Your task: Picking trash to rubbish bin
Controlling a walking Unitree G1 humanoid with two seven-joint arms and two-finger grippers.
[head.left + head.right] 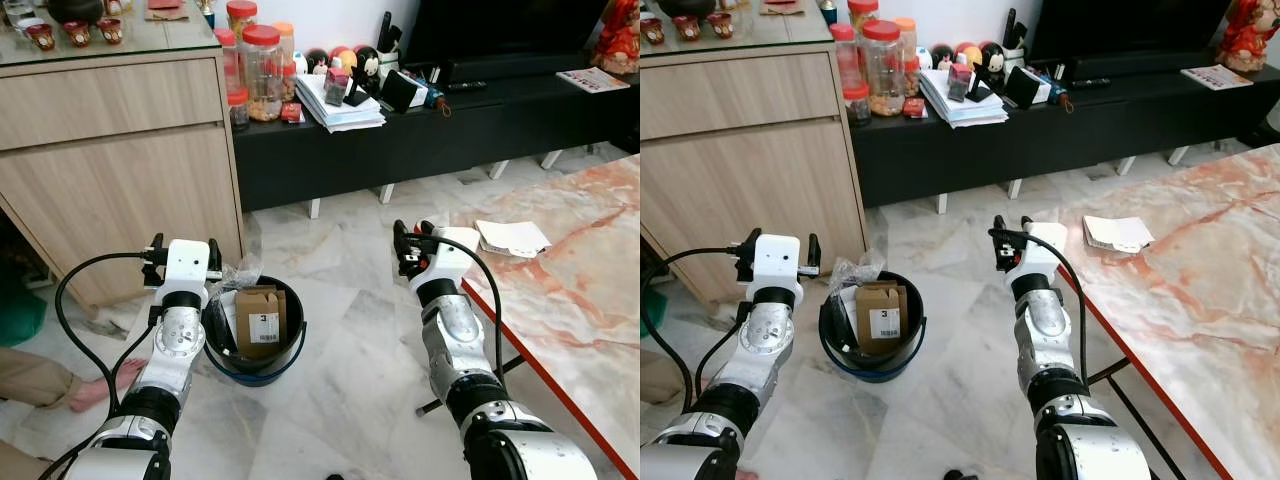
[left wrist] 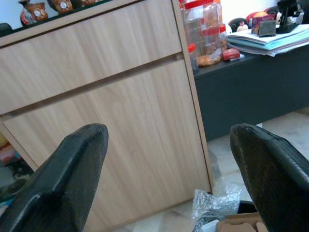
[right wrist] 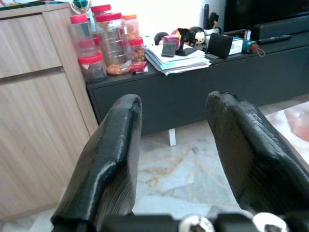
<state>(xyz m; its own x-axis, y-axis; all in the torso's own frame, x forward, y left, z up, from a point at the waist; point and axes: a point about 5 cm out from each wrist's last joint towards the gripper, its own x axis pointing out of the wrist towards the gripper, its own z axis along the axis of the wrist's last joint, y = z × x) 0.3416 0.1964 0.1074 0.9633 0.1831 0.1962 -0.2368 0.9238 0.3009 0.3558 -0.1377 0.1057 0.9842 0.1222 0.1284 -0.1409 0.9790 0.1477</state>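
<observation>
On the marble floor [image 1: 360, 330] between the two arms stands a black bin [image 1: 255, 352] with a blue handle, just in front of the wooden cabinet [image 1: 120, 170]. A brown cardboard box [image 1: 260, 318] with a white label stands upright inside it, and crinkled clear plastic [image 1: 236, 272] sits at its far rim. The left gripper [image 1: 182, 250] hangs just left of the bin, above its rim level, its fingers [image 2: 67, 174] spread wide apart with nothing between them, facing the cabinet. The right gripper [image 1: 412, 245] hovers over the floor beside the near corner of the orange-veined marble table [image 1: 590, 290], its fingers [image 3: 111, 154] parted and empty. A folded white paper [image 1: 511, 238] lies on the table close to that gripper, not touching it. Beyond, a low black TV bench [image 1: 420, 130] carries red-lidded jars [image 1: 262, 70] and a paper stack [image 1: 335, 105]. A person's bare foot [image 1: 100, 385] rests on the floor at the left.
</observation>
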